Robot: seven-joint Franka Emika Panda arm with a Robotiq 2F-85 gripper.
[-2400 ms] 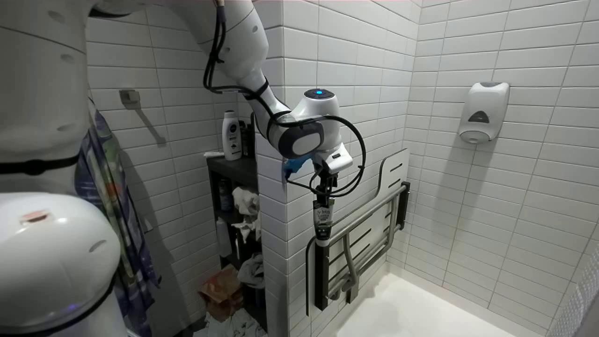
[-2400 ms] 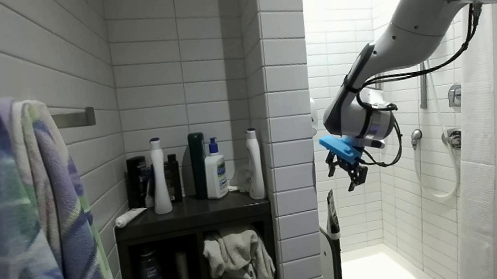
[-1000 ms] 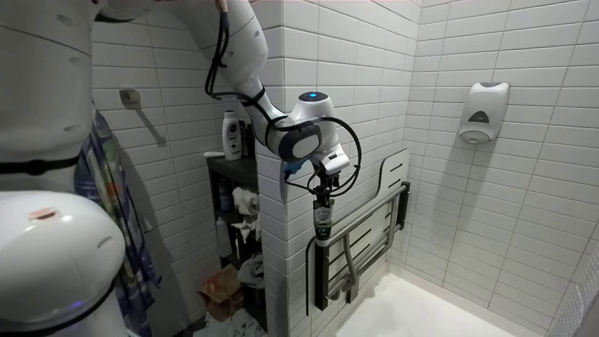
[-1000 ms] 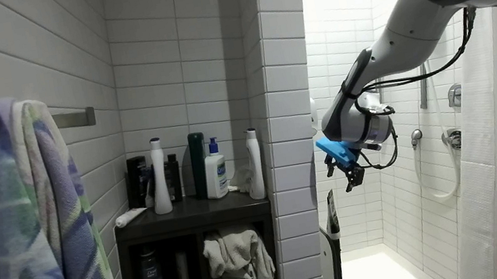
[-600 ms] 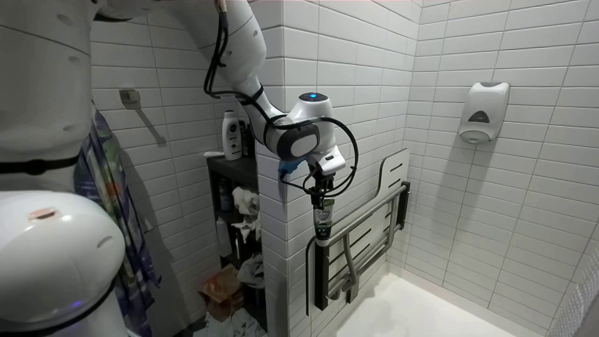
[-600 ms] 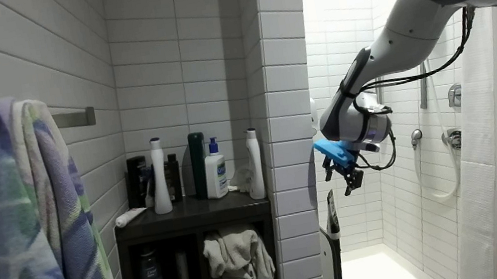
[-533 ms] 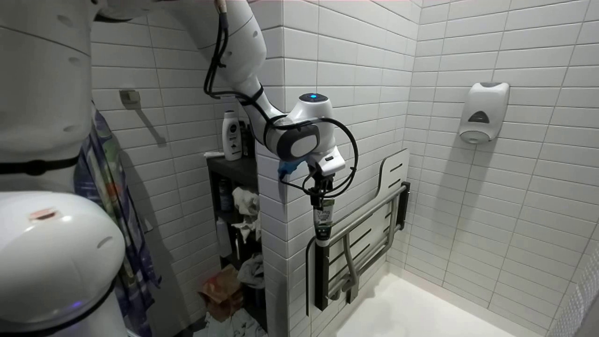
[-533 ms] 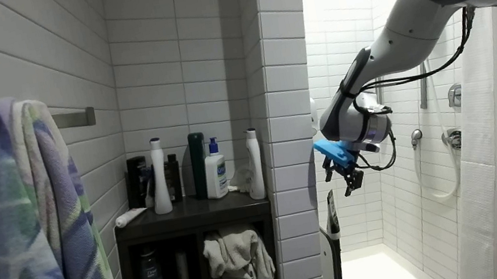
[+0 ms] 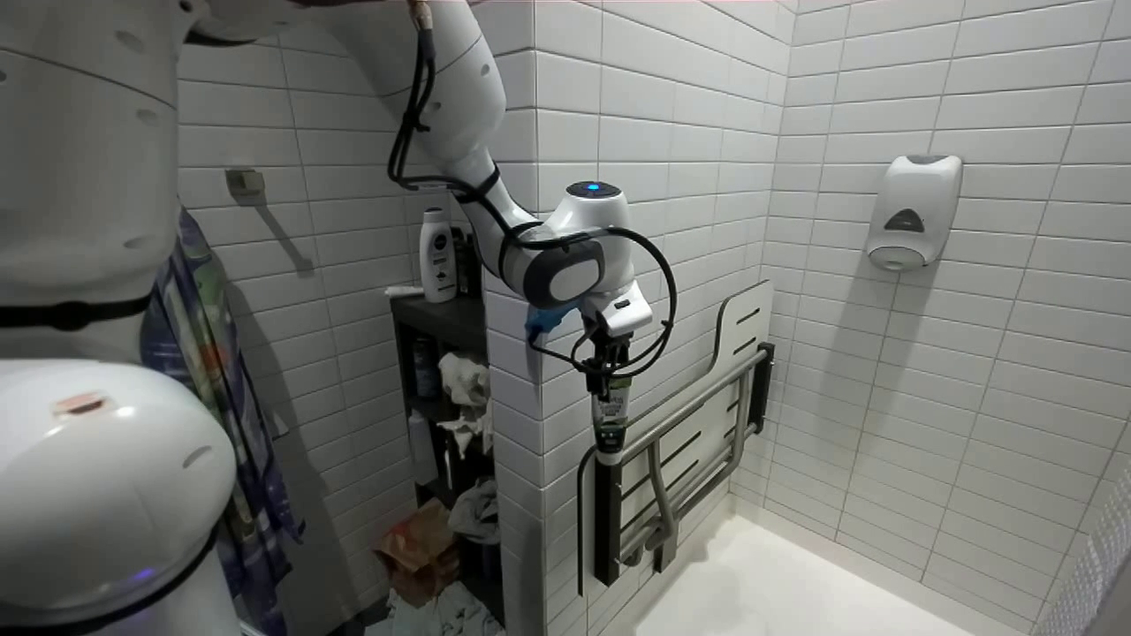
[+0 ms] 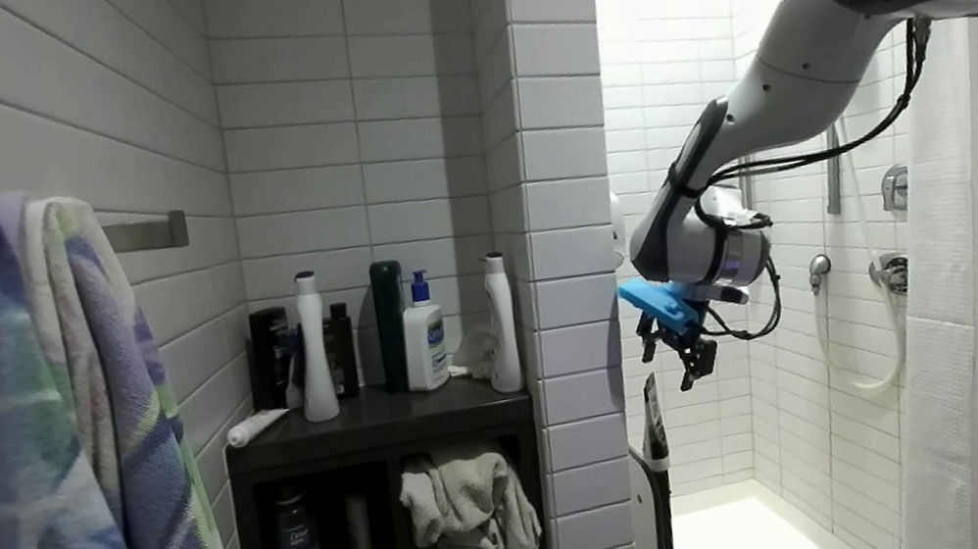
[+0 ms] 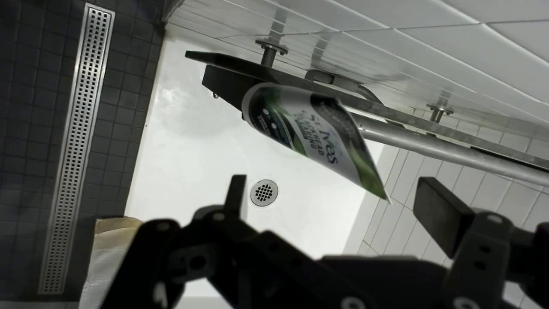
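Note:
A St. Ives tube [image 11: 315, 133], white, black and green, stands cap down on the near end of the folded shower seat [image 9: 663, 468]. In the wrist view my gripper [image 11: 333, 193] is open, with its pads [image 11: 441, 214] wide apart and nothing held between them. The tube's flat crimped end points toward the gap, beyond the fingertips. In an exterior view the gripper [image 10: 670, 370] hangs just above and beside the tube [image 10: 652, 416]. The gripper [image 9: 605, 384] overlaps the tube's upper end in an exterior view, so contact cannot be judged there.
A tiled wall corner [image 9: 537, 265] stands close beside the arm. Behind it is a dark shelf [image 10: 375, 423] with several bottles and a grey cloth [image 10: 470, 516]. A towel [image 10: 69, 434], soap dispenser [image 9: 914, 212], shower curtain [image 10: 958, 285] and floor drain [image 11: 263, 192] also show.
The arm has shifted slightly left and a little lower in both exterior views, bringing the gripper nearer the tube's upper end. Neither the tube nor the seat has moved, and the jaws look unchanged.

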